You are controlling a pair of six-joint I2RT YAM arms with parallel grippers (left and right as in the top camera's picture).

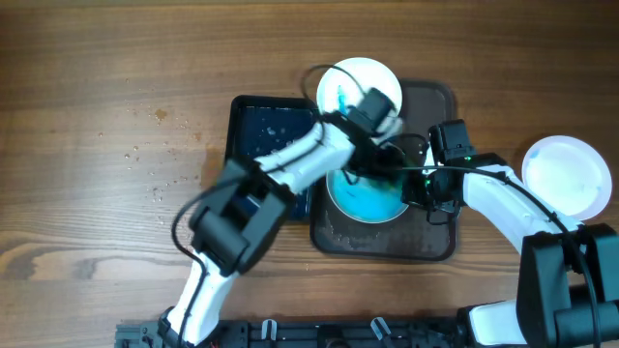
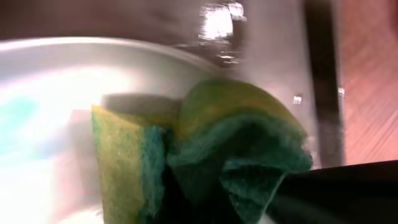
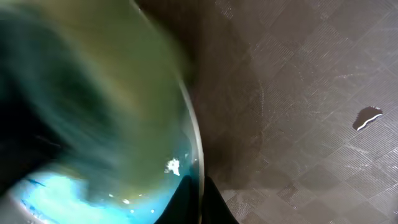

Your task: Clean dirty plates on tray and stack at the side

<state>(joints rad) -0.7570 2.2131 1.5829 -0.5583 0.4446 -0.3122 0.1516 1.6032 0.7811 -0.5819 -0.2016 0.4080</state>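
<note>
**Overhead view.** A wooden desk (image 1: 97, 116) carries a brown tray (image 1: 435, 237) at centre, with a dark tray (image 1: 261, 126) touching its left side. A blue-smeared plate (image 1: 366, 205) lies inside the brown tray, toward its left half. A second smeared plate (image 1: 350, 82), white with blue streaks, overlaps the far rim of the brown tray. A clean white plate (image 1: 571, 174) rests on the desk, well apart to the right of the tray. The left tool (image 1: 375, 166) is positioned over the far edge of the blue-smeared plate. The right tool (image 1: 414, 186) is placed at that plate's right edge.

**Left wrist view.** A yellow-and-green sponge (image 2: 211, 143) is shown folded and pinched in the left tool, which is closed on it. The sponge is seen against a pale, motion-blurred plate surface. The brown tray wall and a strip of desk are visible at the right.

**Right wrist view.** The rim of the blue-smeared plate (image 3: 186, 149) runs down the frame, and the sponge over its surface is heavily blurred. The textured floor of the brown tray (image 3: 298, 93) is shown beside it, with a water droplet (image 3: 369, 117) lying on it. Two dark fingers are seen, one on each side of the plate rim. The right tool is clamped on the rim.
</note>
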